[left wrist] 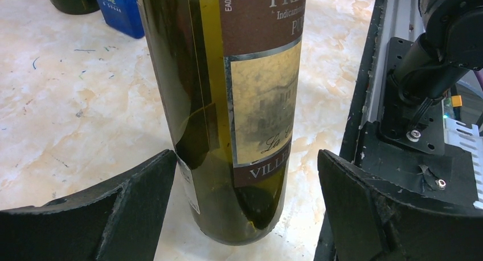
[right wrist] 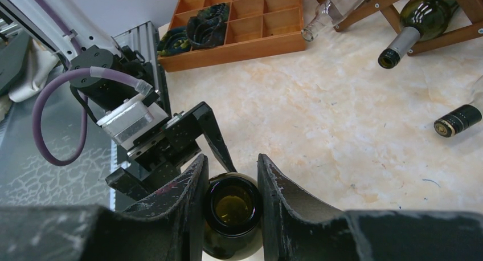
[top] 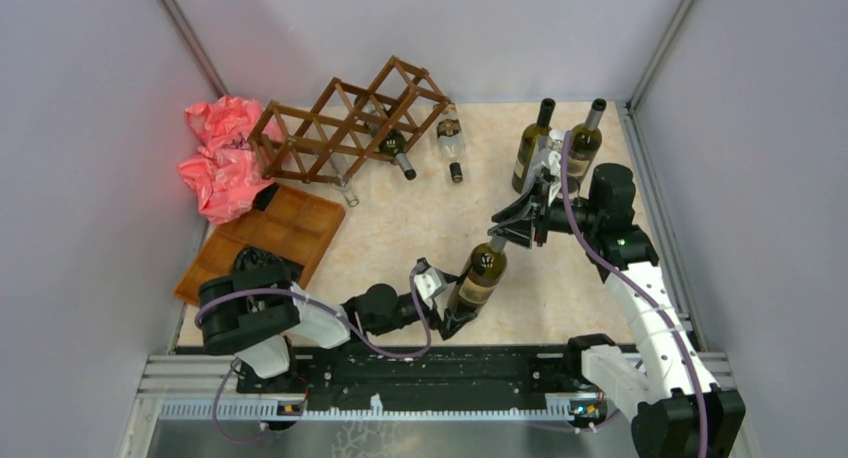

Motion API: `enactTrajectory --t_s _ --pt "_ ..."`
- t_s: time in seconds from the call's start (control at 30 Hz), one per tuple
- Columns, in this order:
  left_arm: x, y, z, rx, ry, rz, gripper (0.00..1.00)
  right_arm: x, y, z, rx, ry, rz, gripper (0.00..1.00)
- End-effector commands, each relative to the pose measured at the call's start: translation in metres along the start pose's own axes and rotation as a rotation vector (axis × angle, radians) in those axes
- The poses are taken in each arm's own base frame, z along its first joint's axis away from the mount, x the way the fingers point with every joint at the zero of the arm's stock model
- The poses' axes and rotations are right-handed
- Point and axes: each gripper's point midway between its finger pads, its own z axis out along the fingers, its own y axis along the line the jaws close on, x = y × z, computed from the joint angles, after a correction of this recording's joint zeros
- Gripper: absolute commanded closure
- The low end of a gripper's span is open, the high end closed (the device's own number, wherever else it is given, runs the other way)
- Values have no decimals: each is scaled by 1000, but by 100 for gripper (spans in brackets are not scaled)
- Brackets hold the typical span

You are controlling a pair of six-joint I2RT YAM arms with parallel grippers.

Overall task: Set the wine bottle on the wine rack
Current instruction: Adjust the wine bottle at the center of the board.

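A green wine bottle (top: 478,276) with a brown and cream label stands near the table's front edge. My right gripper (top: 505,233) is shut on its neck; the right wrist view shows the open mouth (right wrist: 232,207) pinched between the two fingers. My left gripper (top: 455,313) is open around the bottle's base (left wrist: 239,101), with a gap to the right finger (left wrist: 364,209) and the left finger (left wrist: 131,209) close beside the glass. The dark brown lattice wine rack (top: 350,123) stands at the back left, with one bottle (top: 395,148) in a cell.
A brown compartment tray (top: 265,240) lies left of the bottle, with a pink crumpled bag (top: 225,158) behind it. Two bottles (top: 533,143) stand at the back right. One bottle (top: 450,138) lies by the rack, and a clear bottle (top: 345,188) lies under it.
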Motion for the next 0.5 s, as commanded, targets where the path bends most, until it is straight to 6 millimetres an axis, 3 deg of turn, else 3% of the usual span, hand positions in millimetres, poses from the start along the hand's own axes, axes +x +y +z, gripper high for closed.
enactTrajectory --t_s 0.0,0.47 --pt "-20 -8 8 18 -93 -25 1 0 0 0 -14 -10 -15 100" --pt "-19 -13 12 42 -118 -55 1 1 -1 1 -15 -11 -15 100"
